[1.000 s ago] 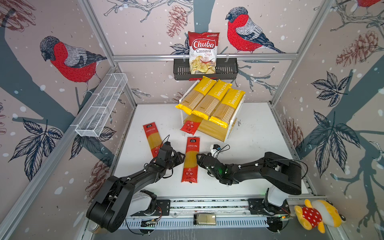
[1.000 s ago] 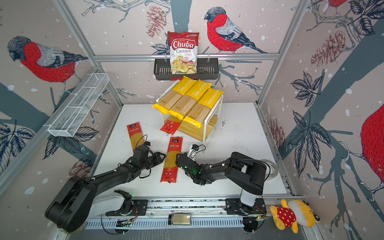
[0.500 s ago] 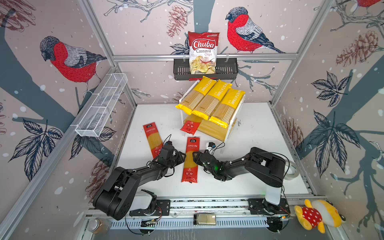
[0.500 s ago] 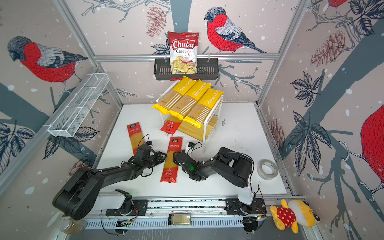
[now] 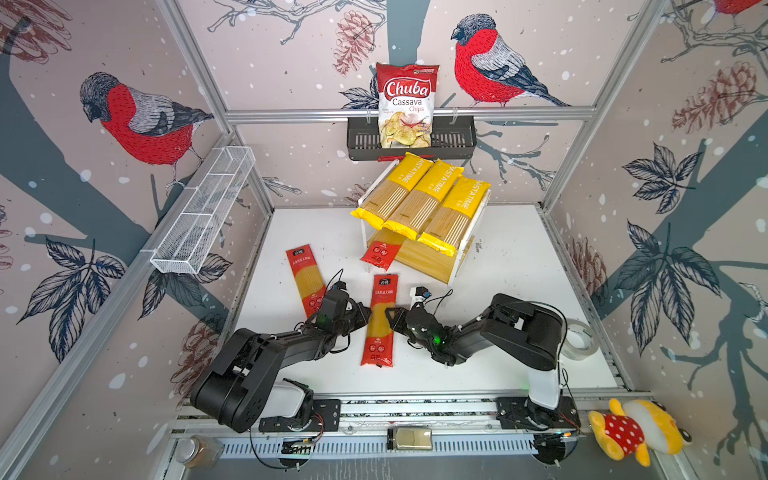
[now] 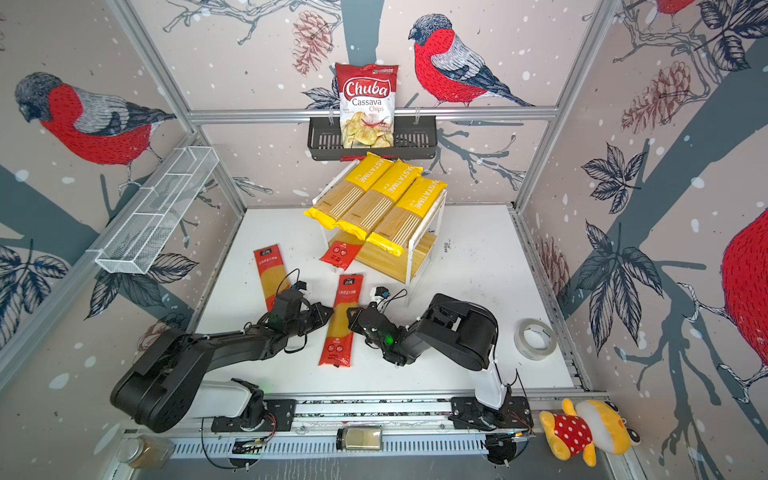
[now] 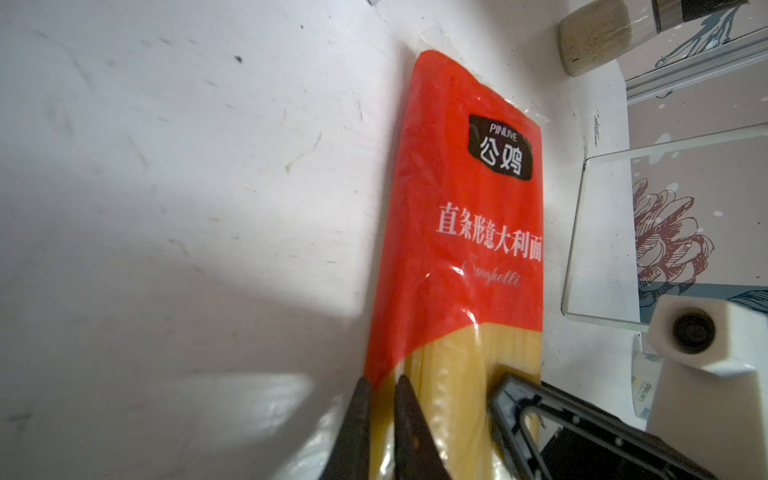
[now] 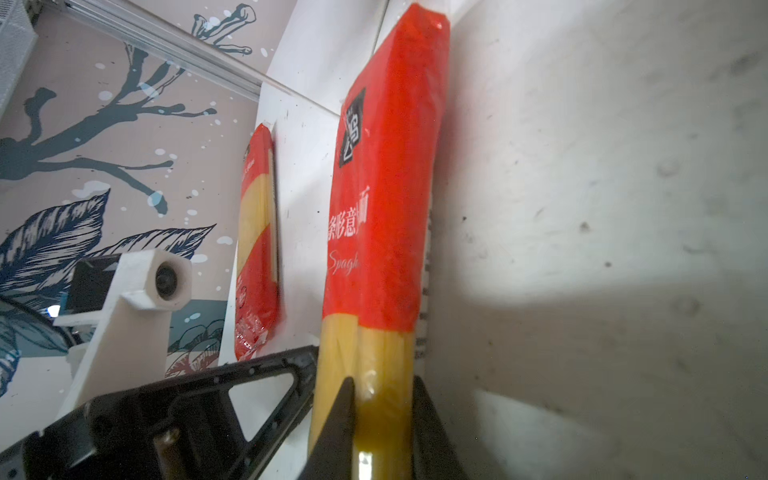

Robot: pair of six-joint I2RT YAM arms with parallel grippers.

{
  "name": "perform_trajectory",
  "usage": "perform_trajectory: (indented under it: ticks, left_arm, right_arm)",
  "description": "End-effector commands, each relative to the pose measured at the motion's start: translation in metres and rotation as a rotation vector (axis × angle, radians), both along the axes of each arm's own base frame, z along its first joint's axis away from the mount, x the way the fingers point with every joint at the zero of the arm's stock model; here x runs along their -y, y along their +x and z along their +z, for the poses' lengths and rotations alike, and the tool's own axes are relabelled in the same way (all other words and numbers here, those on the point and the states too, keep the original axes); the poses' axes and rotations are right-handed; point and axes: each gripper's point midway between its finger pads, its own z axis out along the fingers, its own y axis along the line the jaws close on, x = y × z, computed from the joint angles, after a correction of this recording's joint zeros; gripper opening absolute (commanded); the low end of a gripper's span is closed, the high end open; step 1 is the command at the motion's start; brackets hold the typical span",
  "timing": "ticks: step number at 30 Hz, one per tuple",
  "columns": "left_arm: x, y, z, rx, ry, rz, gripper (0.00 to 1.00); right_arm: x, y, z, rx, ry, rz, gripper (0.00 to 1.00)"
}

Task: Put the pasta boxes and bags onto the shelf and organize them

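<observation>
Leftmost, we mark the left red pack [image 5: 305,276], lying flat and untouched on the white table [image 5: 519,291]. Just beside it, the left gripper [image 5: 366,317] lies low against the left long edge of the middle red pack [image 5: 380,332]. In the left wrist view its fingers [image 7: 409,432] stand almost together, pinching that edge at the clear spaghetti section. The pack lies on the table, between the two grippers, its length pointing toward the shelf [image 5: 457,266]. From its right edge the right gripper [image 5: 390,318] meets it. In the right wrist view we see those fingers [image 8: 338,424] clamped on the pack's clear section. Farther back and right, the shelf carries three yellow bags [image 5: 428,199] side by side on its upper tier. A third red pack [image 5: 379,255] pokes out from the lower tier.
</observation>
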Motion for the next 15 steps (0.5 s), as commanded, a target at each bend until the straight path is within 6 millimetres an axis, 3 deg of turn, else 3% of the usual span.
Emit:
perform_trajectory:
  ticks: [1,4,15]
  left_arm:
    - [-0.004,-0.007,-0.002,-0.022,0.026,-0.006,0.14]
    - [-0.009,-0.009,0.003,-0.038,0.049,0.012,0.15]
    - [-0.021,-0.006,0.053,0.045,0.078,0.053,0.19]
  right_arm:
    - [-0.009,-0.015,0.013,-0.005,0.074,0.062,0.13]
    - [-0.005,-0.02,0.019,0.007,0.094,0.031,0.09]
    - [0.019,-0.036,0.062,0.103,0.28,-0.116,0.0]
